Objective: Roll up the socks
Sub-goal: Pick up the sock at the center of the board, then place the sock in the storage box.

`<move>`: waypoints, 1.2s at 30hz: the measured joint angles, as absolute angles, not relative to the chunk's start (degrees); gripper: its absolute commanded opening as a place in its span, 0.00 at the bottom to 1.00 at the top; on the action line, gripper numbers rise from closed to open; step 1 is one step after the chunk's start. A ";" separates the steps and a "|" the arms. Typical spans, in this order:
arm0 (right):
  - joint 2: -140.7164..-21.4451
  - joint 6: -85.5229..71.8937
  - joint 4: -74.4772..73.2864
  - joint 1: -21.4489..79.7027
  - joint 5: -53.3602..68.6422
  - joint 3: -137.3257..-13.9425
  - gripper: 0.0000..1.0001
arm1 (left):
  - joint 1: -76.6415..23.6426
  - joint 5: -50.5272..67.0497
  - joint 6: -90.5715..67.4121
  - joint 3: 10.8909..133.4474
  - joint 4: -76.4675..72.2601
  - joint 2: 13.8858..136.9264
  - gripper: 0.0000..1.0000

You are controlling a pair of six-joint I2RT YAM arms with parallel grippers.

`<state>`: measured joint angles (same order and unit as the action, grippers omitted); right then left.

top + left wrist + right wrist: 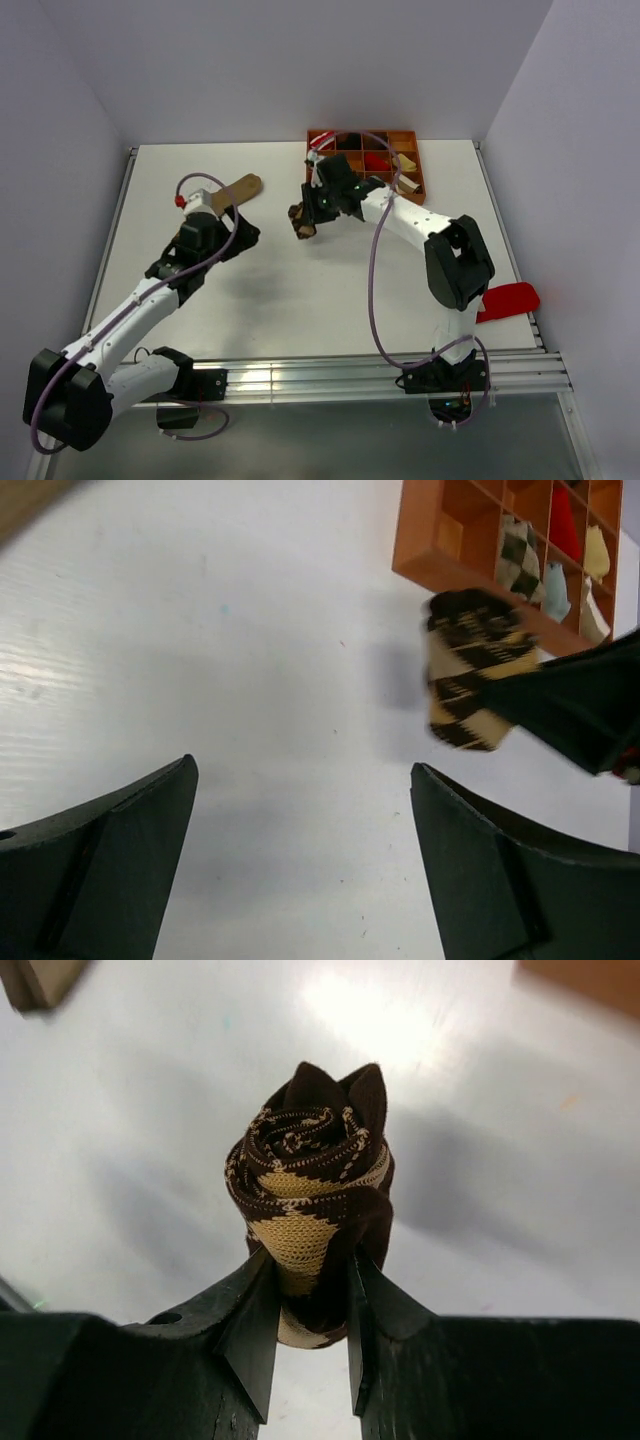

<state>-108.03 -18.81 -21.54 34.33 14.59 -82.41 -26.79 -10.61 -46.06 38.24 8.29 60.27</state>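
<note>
My right gripper [308, 216] is shut on a rolled dark brown and tan argyle sock [301, 222] and holds it above the table, left of the orange divided tray [412, 160]. In the right wrist view the roll [305, 1175] stands up between my gripper's fingertips [305, 1290]. The left wrist view shows the same roll [472, 670] in front of the tray [425, 555]. A lighter argyle sock [518, 552] and a pale grey one [555, 588] sit in tray compartments. My left gripper [243, 232] is open and empty over bare table [303, 766].
A long plain tan sock [234, 191] lies at the back left, just behind my left gripper. The tray also holds red [565, 520] and cream [597, 552] items. A red flat object [508, 300] lies at the right edge by the right arm.
</note>
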 measured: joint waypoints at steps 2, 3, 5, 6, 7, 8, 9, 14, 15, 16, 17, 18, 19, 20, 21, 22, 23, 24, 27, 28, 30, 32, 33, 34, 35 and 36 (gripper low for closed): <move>-108.05 -15.05 -23.40 33.12 13.47 -87.24 0.00 | -21.23 -5.67 -44.58 38.94 9.21 59.79 0.93; -108.27 -13.43 -24.40 32.47 13.10 -89.54 0.00 | -17.89 -3.11 -43.86 39.13 9.74 59.64 0.93; -109.12 -10.15 -26.13 30.59 12.88 -94.43 0.00 | -11.60 2.52 -42.63 39.18 10.87 59.44 0.93; -110.10 -8.47 -26.94 29.30 13.08 -97.30 0.00 | -8.19 5.19 -42.13 39.18 11.60 59.37 0.93; -110.89 -7.22 -27.33 28.18 13.30 -99.33 0.00 | -5.17 7.92 -41.39 39.18 12.12 59.31 0.93; -111.94 -5.89 -28.01 26.81 14.13 -101.51 0.00 | -2.63 10.22 -40.75 39.18 12.62 59.29 0.93; -113.34 -4.58 -29.02 25.34 15.18 -103.94 0.00 | 0.34 12.53 -39.70 39.18 13.23 59.07 0.93; -121.60 0.19 -32.10 18.72 23.03 -113.86 0.00 | 7.51 18.94 -35.46 39.22 15.05 57.47 0.93; -123.09 0.91 -32.75 17.78 24.62 -115.28 0.00 | 7.60 19.68 -35.03 39.22 14.92 57.06 0.93; -124.70 1.67 -33.30 16.75 26.68 -116.66 0.00 | 7.68 20.36 -34.50 39.20 14.81 56.71 0.93; -126.10 2.59 -33.91 15.88 28.45 -117.56 0.00 | 7.84 21.10 -33.95 39.20 14.76 56.45 0.93; -127.15 3.33 -34.61 15.27 30.22 -118.21 0.00 | 8.08 21.74 -33.52 39.20 14.76 56.38 0.93; -128.25 4.23 -35.42 14.76 32.27 -118.89 0.00 | 8.38 22.06 -33.19 39.20 14.79 56.38 0.93; -129.29 5.10 -36.21 14.46 34.24 -119.57 0.00 | 8.71 22.33 -32.97 39.20 14.85 56.42 0.93; -130.10 5.87 -36.88 14.37 35.90 -120.03 0.00 | 9.06 22.70 -32.60 39.18 14.87 56.45 0.93; -130.85 6.55 -37.21 14.37 37.71 -120.44 0.00 | 9.30 22.87 -32.45 39.18 14.85 56.47 0.92; -131.55 7.16 -37.36 14.50 39.33 -120.66 0.00 | 9.54 23.14 -32.32 39.16 14.85 56.49 0.92; -131.94 7.51 -37.36 14.66 40.32 -120.70 0.00 | 9.85 23.38 -32.21 39.11 14.85 56.51 0.93; -133.25 8.21 -37.34 14.90 42.00 -121.40 0.00 | 10.37 23.97 -32.12 39.05 14.87 56.55 0.92; -133.82 8.29 -37.26 15.00 42.09 -122.08 0.00 | 10.44 24.08 -32.10 39.00 14.87 56.55 0.92; -135.31 8.40 -36.75 15.16 42.00 -123.68 0.00 | 10.52 24.16 -32.10 38.85 14.90 56.62 0.92; -136.73 8.34 -36.07 15.11 41.41 -124.73 0.00 | 10.55 24.16 -32.08 38.74 14.92 56.62 0.92; -137.29 8.23 -36.01 15.09 41.06 -125.19 0.00 | 10.52 24.14 -32.01 38.74 14.92 56.62 0.92; -138.08 8.10 -35.97 15.03 40.58 -125.89 0.00 | 10.55 24.14 -31.94 38.72 14.94 56.62 0.92; -139.26 7.73 -36.05 14.96 40.05 -127.17 0.00 | 10.55 24.12 -31.90 38.72 14.96 56.62 0.92; -140.16 7.42 -35.97 14.90 39.70 -128.20 0.00 | 10.55 24.12 -31.90 38.72 14.98 56.62 0.92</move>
<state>-140.16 7.42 -35.97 14.90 39.70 -128.20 10.55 24.12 -31.90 38.72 14.98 56.62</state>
